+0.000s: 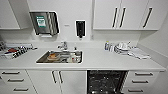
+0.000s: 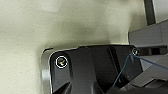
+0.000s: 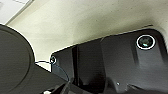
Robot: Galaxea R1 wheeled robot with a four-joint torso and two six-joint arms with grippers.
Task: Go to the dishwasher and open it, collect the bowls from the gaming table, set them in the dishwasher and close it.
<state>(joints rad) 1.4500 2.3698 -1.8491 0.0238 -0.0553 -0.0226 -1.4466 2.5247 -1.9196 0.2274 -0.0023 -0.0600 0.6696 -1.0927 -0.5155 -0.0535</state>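
Kitchenette seen from the head view, facing a white tabletop (image 1: 100, 61) along a white wall. On progress: the dishwasher (image 1: 106, 82) under the tabletop, right of centre, shows a dark open cavity with racks inside, so the opening step looks done. No bowls are clearly loaded in it, as far as can be told, and the gaming table is not part of this scene, so collecting the bowls, loading them and closing the door appear to remain.

Going left to right along the surface: a tray of cutlery or small items (image 1: 13, 51) sits at the far left, with something red among it. Near the middle, a steel sink (image 1: 60, 57) is set into the tabletop, holding a few dishes, one of them orange-brown; a tap (image 1: 63, 45) stands behind it. Further right, a small bottle (image 1: 107, 45) stands beside a pile of pale dishes and cloths (image 1: 130, 50).

On the wall, a paper towel dispenser (image 1: 44, 23) hangs at the left and a dark soap dispenser (image 1: 80, 28) in the middle. White upper cabinets (image 1: 125, 13) with dark bar handles fill the right. White drawers (image 1: 15, 81) and cupboard doors run below the tabletop.

Both wrist views show dark robot parts over a pale floor; whether either claw is open or shut, or holds anything, cannot be told.
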